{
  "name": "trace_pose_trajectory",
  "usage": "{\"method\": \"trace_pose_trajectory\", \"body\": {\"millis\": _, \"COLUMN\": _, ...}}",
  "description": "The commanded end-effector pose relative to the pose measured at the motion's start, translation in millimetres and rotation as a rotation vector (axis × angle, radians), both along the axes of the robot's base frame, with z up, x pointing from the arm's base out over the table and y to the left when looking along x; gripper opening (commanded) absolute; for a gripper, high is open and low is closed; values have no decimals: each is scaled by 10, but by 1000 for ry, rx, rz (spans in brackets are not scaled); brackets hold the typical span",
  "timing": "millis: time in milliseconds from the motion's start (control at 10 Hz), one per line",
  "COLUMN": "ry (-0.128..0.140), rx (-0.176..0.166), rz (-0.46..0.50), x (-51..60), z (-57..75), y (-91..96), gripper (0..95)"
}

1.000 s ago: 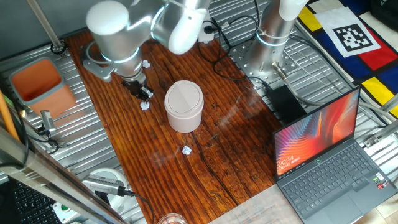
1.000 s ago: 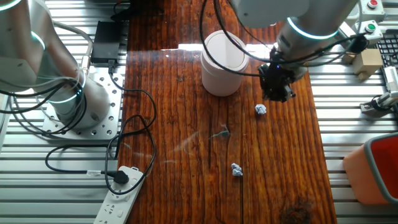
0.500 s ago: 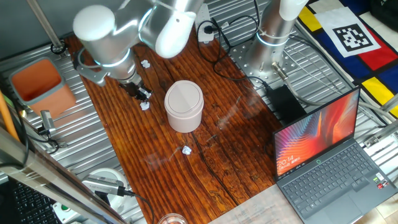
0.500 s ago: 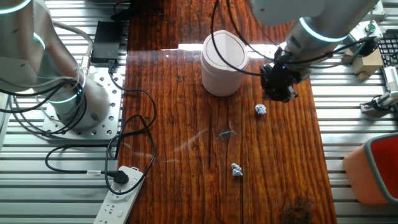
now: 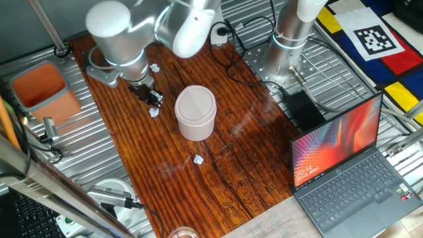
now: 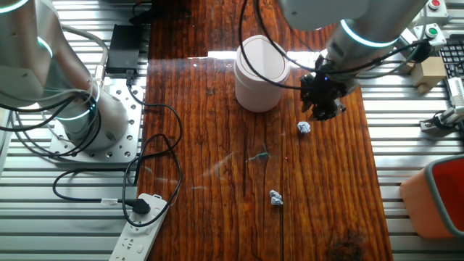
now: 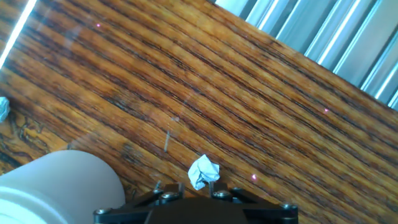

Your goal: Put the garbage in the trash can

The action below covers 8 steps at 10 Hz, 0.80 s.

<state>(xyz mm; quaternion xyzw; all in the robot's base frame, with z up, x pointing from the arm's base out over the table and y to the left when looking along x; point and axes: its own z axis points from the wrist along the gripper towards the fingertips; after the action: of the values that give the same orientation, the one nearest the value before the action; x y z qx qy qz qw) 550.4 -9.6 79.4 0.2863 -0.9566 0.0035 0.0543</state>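
Note:
The garbage shows as small crumpled white paper wads on the wooden board. One wad (image 5: 154,112) (image 6: 304,127) (image 7: 203,172) lies just below my gripper (image 5: 153,99) (image 6: 321,109) (image 7: 189,185). The gripper is open, hovering low over this wad, which shows just ahead of the gap between the fingertips in the hand view. A second wad (image 5: 198,159) (image 6: 275,196) lies on the near side of the trash can, and a third wad (image 5: 154,67) (image 7: 2,108) lies behind the gripper. The trash can (image 5: 195,112) (image 6: 261,72) (image 7: 59,186), a pale pink cylinder with a flap lid, stands upright right beside the gripper.
An orange-red tub (image 5: 39,87) (image 6: 435,199) sits off the board on the metal table. An open laptop (image 5: 347,168) stands at the right. A second arm's base (image 6: 80,116), cables and a power strip (image 6: 145,225) lie beyond the board's far edge.
The arm's upper links swung a little aside and came back. The gripper stays over the same wad, almost in the same place, and the wads have not moved.

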Motion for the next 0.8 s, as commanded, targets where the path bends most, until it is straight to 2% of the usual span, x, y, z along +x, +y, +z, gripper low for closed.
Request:
{"method": "trace_pose_trajectory", "body": {"millis": 100, "ry": -7, "rx": 8, "rz": 13, "x": 66, "z": -108, "y": -32, "gripper": 570}}
{"method": "trace_pose_trajectory", "body": {"millis": 300, "ry": -5, "rx": 10, "rz": 19, "x": 96, "z": -199, "y": -62, "gripper": 570}}
{"method": "trace_pose_trajectory", "body": {"millis": 400, "ry": 8, "rx": 8, "rz": 22, "x": 94, "z": -279, "y": -80, "gripper": 570}}
{"method": "trace_pose_trajectory", "body": {"millis": 600, "ry": 6, "rx": 9, "rz": 29, "x": 63, "z": -402, "y": -115, "gripper": 570}}
{"method": "trace_pose_trajectory", "body": {"millis": 800, "ry": 9, "rx": 10, "rz": 31, "x": 40, "z": -471, "y": -123, "gripper": 570}}
